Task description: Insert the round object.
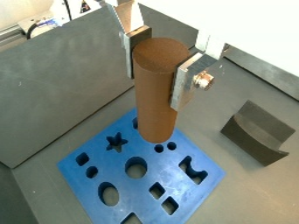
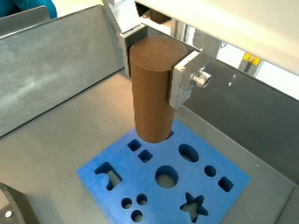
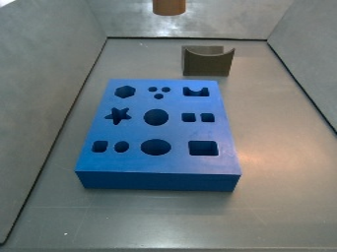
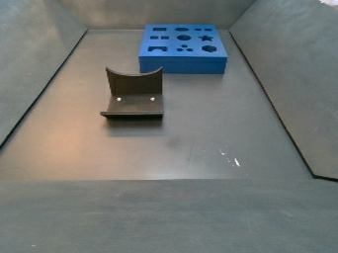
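Observation:
My gripper (image 1: 156, 63) is shut on the round object, a brown wood-coloured cylinder peg (image 1: 158, 87), and holds it upright near its top; both also show in the other wrist view, gripper (image 2: 155, 63) and peg (image 2: 152, 87). The peg hangs well above the blue board (image 1: 79, 164), over the edge of it. In a side view only the peg's lower end (image 3: 168, 6) shows at the top edge, beyond the board (image 3: 132, 138). The board's two large round holes (image 3: 157, 117) are empty. In a side view the board (image 4: 185, 61) shows, the gripper does not.
A dark grey block with a curved notch (image 3: 207, 61) stands on the floor beyond the board, also seen in a wrist view (image 1: 257, 131) and a side view (image 4: 132, 94). Grey walls (image 3: 53, 118) enclose the floor on all sides.

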Tool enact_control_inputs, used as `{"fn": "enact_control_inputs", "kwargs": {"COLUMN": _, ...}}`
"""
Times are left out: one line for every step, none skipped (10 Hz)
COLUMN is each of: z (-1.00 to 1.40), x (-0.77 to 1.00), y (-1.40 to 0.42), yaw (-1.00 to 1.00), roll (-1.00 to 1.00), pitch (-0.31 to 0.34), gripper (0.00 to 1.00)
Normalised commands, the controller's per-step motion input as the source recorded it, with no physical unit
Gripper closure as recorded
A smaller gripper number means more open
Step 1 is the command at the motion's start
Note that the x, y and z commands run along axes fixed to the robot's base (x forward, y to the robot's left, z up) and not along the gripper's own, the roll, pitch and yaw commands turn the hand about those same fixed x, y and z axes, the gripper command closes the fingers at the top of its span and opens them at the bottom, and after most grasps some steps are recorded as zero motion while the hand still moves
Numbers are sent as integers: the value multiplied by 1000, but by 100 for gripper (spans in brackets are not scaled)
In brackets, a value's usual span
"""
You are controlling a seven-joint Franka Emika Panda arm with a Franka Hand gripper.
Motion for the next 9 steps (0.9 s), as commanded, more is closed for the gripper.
{"fn": "enact_control_inputs", "kwargs": {"z": -1000, "x": -1000, "y": 289, "yaw": -86, "roll": 0, "pitch": -69, "gripper": 100}}
{"fn": "enact_control_inputs", "kwargs": {"z": -1000, "x": -1000, "y": 234, "yaw": -86, "roll": 0, "pitch": -60, "gripper": 100}}
{"fn": "enact_control_inputs", "kwargs": {"z": -1000, "x": -863, "y": 154, "yaw": -140, "roll": 0, "pitch": -70, "gripper": 100}}
{"fn": "enact_control_inputs", "kwargs": {"z": -1000, "x": -283, "y": -237, "yaw": -214, "roll": 0, "pitch": -74, "gripper": 100}}
{"fn": "enact_control_inputs", "kwargs": {"z": -1000, "x": -57, "y": -500, "yaw": -189, "roll": 83, "pitch": -130, "gripper": 100}}
{"fn": "enact_control_inputs", "kwargs": {"z": -1000, "x": -17, "y": -449, "yaw": -180, "roll": 109, "pitch": -144, "gripper": 100}}
{"fn": "enact_control_inputs", "kwargs": {"z": -1000, "x": 240, "y": -140, "yaw": -126, "roll": 129, "pitch": -34, "gripper": 100}}
{"fn": "enact_control_inputs", "kwargs": {"z": -994, "x": 543, "y": -69, "yaw": -103, "roll": 51, "pitch": 0, "gripper": 100}}
{"fn": "enact_control_inputs", "kwargs": {"z": -803, "x": 543, "y": -103, "yaw": -137, "roll": 0, "pitch": 0, "gripper": 100}}
